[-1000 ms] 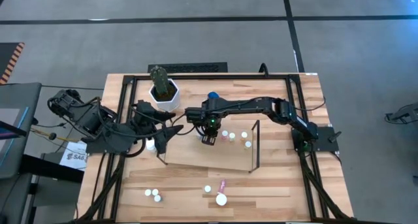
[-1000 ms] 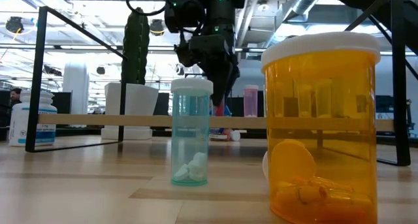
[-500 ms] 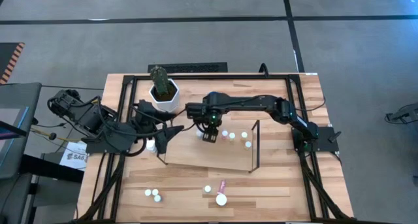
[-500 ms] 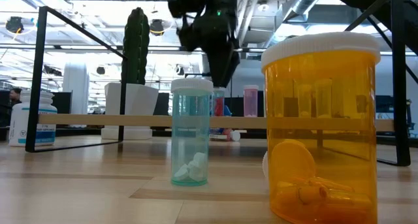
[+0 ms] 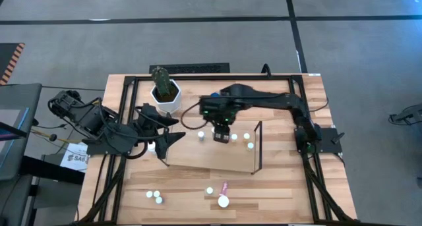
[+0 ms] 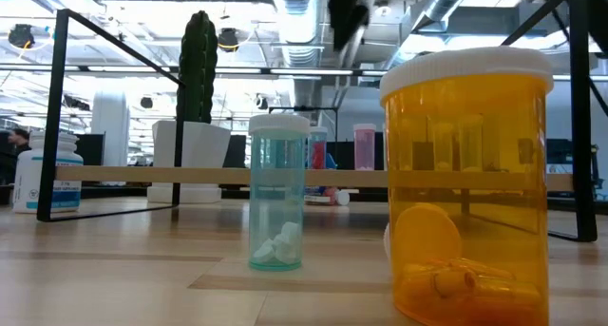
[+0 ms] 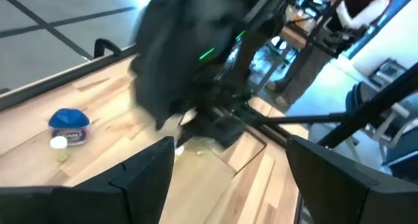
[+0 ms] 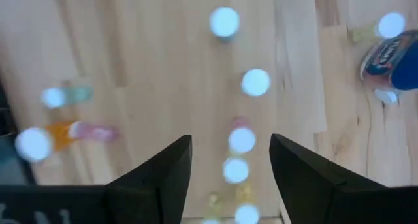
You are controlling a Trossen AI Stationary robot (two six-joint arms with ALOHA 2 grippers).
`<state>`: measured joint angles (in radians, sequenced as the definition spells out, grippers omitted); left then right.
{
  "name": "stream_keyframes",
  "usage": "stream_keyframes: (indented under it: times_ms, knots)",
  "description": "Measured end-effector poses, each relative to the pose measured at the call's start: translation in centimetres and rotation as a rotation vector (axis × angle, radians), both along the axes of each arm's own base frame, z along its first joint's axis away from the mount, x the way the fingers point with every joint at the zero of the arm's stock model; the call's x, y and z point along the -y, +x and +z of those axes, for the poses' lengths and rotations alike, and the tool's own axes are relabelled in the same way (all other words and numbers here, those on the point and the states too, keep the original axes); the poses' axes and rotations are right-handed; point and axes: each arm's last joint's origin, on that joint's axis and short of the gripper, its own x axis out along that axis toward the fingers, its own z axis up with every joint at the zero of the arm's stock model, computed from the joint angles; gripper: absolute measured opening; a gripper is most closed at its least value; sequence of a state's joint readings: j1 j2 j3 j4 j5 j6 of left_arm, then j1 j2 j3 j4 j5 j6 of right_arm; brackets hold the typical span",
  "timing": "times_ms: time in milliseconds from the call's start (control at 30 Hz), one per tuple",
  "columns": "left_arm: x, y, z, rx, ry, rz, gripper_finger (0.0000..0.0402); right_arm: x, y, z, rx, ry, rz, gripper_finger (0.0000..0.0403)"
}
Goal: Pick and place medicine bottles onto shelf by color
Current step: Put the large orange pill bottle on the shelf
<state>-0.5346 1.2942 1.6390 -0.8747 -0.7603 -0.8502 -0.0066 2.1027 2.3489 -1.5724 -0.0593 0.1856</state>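
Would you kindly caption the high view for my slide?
Right claw open above the shelf and its medicine bottles; left claw waits at the shelf's left end.

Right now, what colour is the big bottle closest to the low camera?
Orange, see-through, with a white cap: the big medicine bottle shows best in the low view.

Lab: exposed ceiling ducts (image 6: pixel 446 8), workstations.

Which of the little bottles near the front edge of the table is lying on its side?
The pink bottle, just behind the orange one with the big white cap. It shows its whole length from above, while the others nearby show only round caps.
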Motion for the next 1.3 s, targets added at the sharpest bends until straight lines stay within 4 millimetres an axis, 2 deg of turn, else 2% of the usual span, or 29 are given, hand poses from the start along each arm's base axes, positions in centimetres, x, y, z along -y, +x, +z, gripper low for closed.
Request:
stream_keyframes:
  times_ms: [100, 200, 333, 467, 600, 767, 867, 1000, 1067, 1133, 1233, 1300]
  knots:
    - [0.0, -0.1, -0.2, -0.023, -0.001, -0.021, 0.0281, -1.8, -1.8, 2.6, 0.069, 0.013, -0.017, 0.0225]
    - [0.0, -0.2, -0.4, -0.053, -0.002, -0.048, 0.0281, -4.1, -3.1, 3.6, 0.093, -0.025, -0.066, 0.0225]
    - [0.2, -0.3, -0.7, -0.095, -0.004, -0.087, 0.0281, -8.1, -4.1, 2.2, 0.033, -0.043, -0.148, 0.0224]
    - [0.6, -0.5, -0.8, -0.102, -0.016, -0.112, 0.0281, -12.5, -5.1, -0.7, -0.070, -0.036, -0.227, 0.0224]
    - [1.1, -0.8, -0.7, -0.091, -0.040, -0.127, 0.0281, -16.2, -5.6, -2.9, -0.064, 0.006, -0.270, 0.0224]
    - [1.8, -1.0, -0.8, -0.078, -0.103, -0.125, 0.0281, -19.3, -6.3, -3.2, -0.007, 0.067, -0.272, 0.0224]
    - [2.4, -0.8, -1.1, -0.081, -0.139, -0.116, 0.0281, -21.8, -6.6, -3.4, 0.057, 0.146, -0.276, 0.0224]
    - [3.4, -0.2, -1.8, -0.097, -0.171, -0.113, 0.0281, -25.8, -7.4, -3.6, 0.178, 0.265, -0.176, 0.0224]
    - [3.9, 0.2, -2.3, -0.117, -0.165, -0.122, 0.0281, -27.3, -7.9, -3.4, 0.251, 0.263, -0.108, 0.0224]
    - [4.3, 0.6, -2.7, -0.132, -0.161, -0.121, 0.0281, -28.2, -7.6, -3.8, 0.328, 0.212, -0.045, 0.0224]
    - [5.0, 1.3, -3.4, -0.158, -0.171, -0.124, 0.0281, -29.2, -7.9, -4.9, 0.356, 0.096, 0.087, 0.0224]
    - [5.4, 1.7, -3.9, -0.180, -0.182, -0.135, 0.0281, -29.7, -7.3, -5.3, 0.379, 0.105, 0.121, 0.0224]
